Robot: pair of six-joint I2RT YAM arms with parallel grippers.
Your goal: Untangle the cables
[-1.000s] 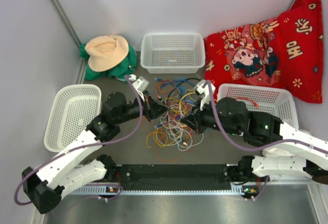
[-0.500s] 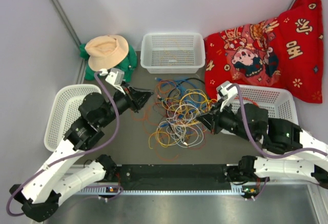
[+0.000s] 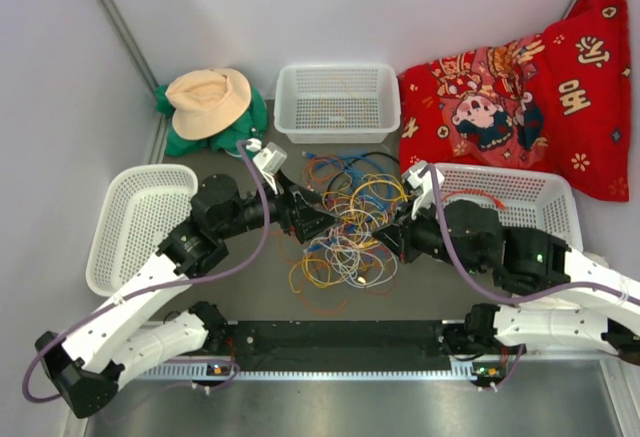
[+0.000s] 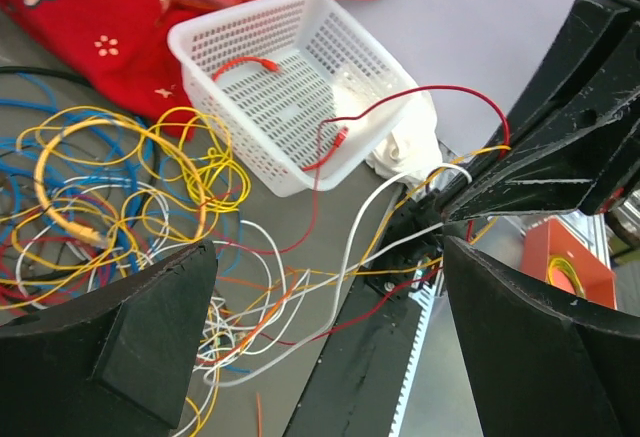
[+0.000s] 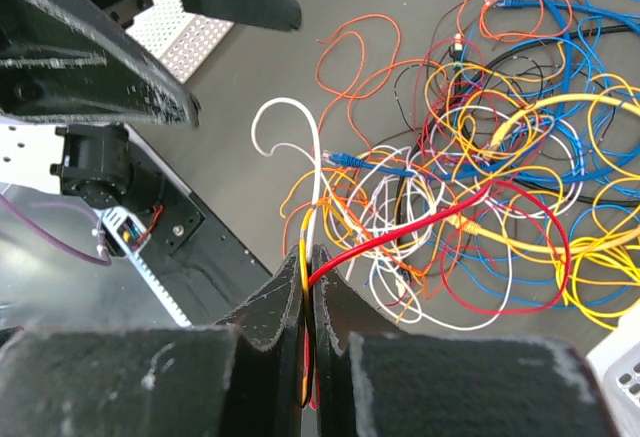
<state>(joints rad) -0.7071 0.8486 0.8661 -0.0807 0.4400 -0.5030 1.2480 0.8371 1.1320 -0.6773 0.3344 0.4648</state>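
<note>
The cables [image 3: 345, 219] lie in a loose tangle of yellow, orange, blue, red and white loops mid-table. My left gripper [image 3: 318, 219] is at the pile's left edge, open wide. In the left wrist view white, orange and red strands [image 4: 350, 247] curve loosely across the gap between its fingers [image 4: 120, 347] without being pinched. My right gripper [image 3: 386, 241] is at the pile's right edge. In the right wrist view it [image 5: 308, 255] is shut on a red, a yellow and a white strand that lead up into the tangle [image 5: 480, 187].
White baskets stand at the left [image 3: 140, 219], at the back [image 3: 336, 104] and at the right [image 3: 505, 197]; the right one holds a red cable [image 4: 240, 62]. A hat [image 3: 208, 99] lies on green cloth at the back left, a red cushion [image 3: 520, 92] at the back right. A black rail [image 3: 340, 337] runs along the near edge.
The left gripper has gone from shut to wide open; it swung back left, then returned to the pile's edge. The right gripper stayed shut on its strands, drew back right, then came closer.
</note>
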